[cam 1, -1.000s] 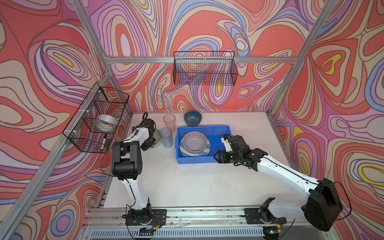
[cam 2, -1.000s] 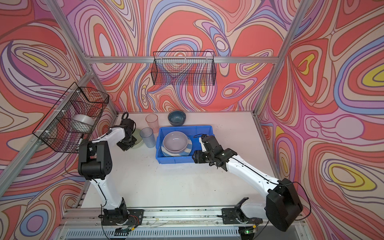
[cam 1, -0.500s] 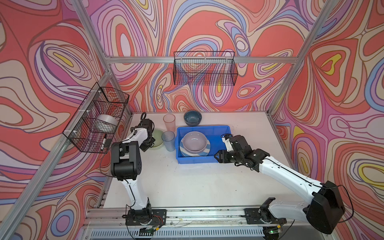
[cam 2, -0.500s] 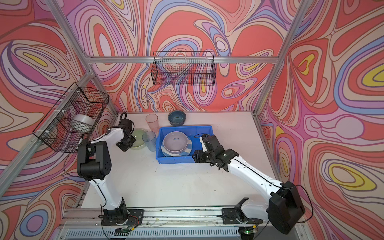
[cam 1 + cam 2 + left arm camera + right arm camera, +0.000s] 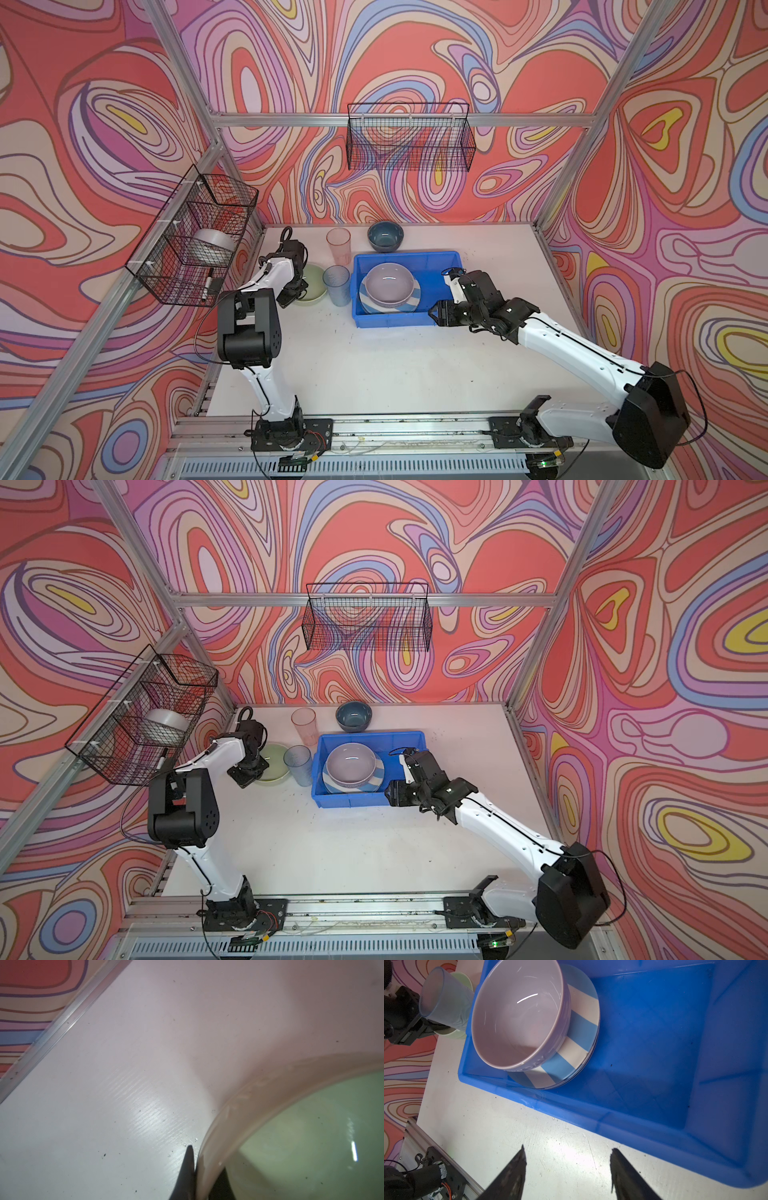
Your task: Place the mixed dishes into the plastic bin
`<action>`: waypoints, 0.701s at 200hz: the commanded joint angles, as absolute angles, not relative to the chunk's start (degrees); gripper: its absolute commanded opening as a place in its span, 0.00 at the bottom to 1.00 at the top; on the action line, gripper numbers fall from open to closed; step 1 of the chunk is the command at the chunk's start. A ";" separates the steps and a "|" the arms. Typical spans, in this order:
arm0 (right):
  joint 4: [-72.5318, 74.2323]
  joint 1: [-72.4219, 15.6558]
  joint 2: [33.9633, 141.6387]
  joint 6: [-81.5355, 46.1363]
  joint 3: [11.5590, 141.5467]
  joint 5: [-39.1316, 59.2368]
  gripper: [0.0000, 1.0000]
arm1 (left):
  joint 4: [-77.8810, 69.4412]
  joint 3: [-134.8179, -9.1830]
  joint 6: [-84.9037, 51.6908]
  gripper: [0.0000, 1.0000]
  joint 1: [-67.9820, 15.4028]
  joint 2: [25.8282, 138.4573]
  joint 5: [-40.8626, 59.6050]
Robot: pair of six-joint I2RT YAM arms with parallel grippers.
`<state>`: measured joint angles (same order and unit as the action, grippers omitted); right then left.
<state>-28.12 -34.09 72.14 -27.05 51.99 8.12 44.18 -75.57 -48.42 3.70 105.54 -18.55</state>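
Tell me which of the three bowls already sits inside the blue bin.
The pale lilac bowl, resting on the striped plate in the bin. The pale green bowl and dark blue-grey bowl stand outside it.

Robotics lab test cell: aluminium frame (image 5: 291,119), swirl-printed wall panels (image 5: 83,124), white worktop (image 5: 395,365), arm-mounting rail (image 5: 415,428).

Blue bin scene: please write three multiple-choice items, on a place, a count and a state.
1. The lilac bowl stands: A on the bare table; B on the striped plate in the blue bin; C in a wire basket.
2. Tumblers outside the bin: A one; B three; C two.
3. The left gripper is: A shut on the pale green bowl at its rim; B open over the bin; C out of view.
Key: B, the plate lies under it; C, bluish tumbler and pinkish tumbler; A, fingers pinch the rim.
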 commanded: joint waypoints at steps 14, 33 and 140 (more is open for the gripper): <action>-29.00 -33.96 70.62 -26.87 51.69 7.47 0.66 | 46.52 -76.05 -47.78 0.00 4.09 100.75 -23.44; -29.01 -33.93 70.60 -26.89 51.85 7.56 0.65 | 47.63 -75.94 -47.04 0.00 4.13 99.74 -24.58; -28.35 -34.00 71.53 -26.57 53.43 9.43 0.65 | 54.20 -65.20 -42.91 0.00 4.13 83.59 -29.94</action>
